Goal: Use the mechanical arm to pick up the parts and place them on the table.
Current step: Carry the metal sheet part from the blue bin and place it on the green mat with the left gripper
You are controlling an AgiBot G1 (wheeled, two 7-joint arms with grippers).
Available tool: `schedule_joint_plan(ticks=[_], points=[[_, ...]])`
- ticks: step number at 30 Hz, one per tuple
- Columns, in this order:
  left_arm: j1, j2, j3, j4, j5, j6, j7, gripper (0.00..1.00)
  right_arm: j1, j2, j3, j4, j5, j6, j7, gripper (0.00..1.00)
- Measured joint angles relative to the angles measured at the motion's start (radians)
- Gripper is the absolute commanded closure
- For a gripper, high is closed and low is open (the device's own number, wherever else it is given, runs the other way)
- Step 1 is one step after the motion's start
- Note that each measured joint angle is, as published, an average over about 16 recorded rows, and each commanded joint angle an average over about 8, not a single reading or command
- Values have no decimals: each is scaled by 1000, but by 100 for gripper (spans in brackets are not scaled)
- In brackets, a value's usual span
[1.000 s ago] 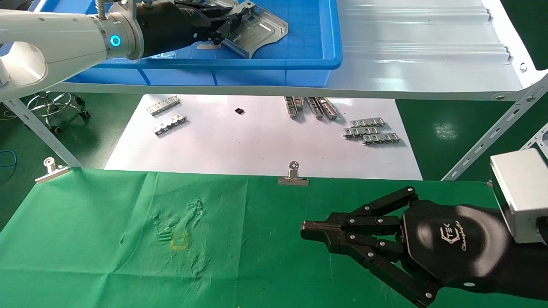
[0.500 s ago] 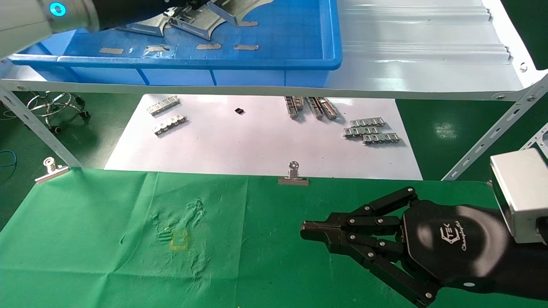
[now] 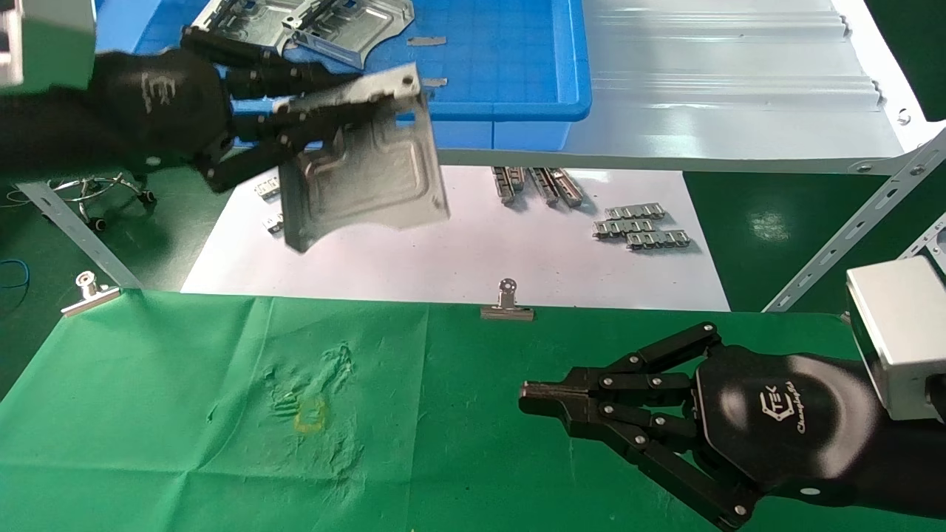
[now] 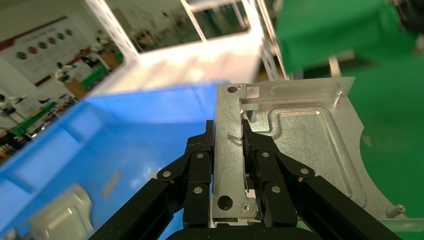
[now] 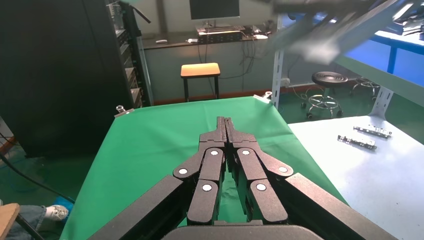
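The table (image 3: 185, 414) spreads green across the near side, nothing set on it yet, with the white sheet (image 3: 458, 251) beyond and the blue tray (image 3: 510, 89) up on the far shelf. A second ago the left hand (image 3: 325, 118) was down in that tray; now it has come out and swung near, over the sheet's left end, fingers pinched tight on one edge of a part (image 3: 366, 174) that hangs tilted below them. The left wrist view shows the part (image 4: 295, 150) squeezed between both finger pairs. So the pick looks done and the carry begun; lowering it onto the green cloth remains. More parts (image 3: 310, 26) lie in the tray. The right hand (image 3: 528, 395) sits parked over the table's right, fingertips together, holding nothing
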Motion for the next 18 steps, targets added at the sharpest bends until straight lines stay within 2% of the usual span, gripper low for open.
schedule_joint_plan(ticks=[9,18], points=[[177,-134,122,-188,-60,9,83,100,0,0,0,0,0,0,0,100],[293,-158,218,-185,-38,-71,176,100,0,0,-1,0,0,0,0,100]])
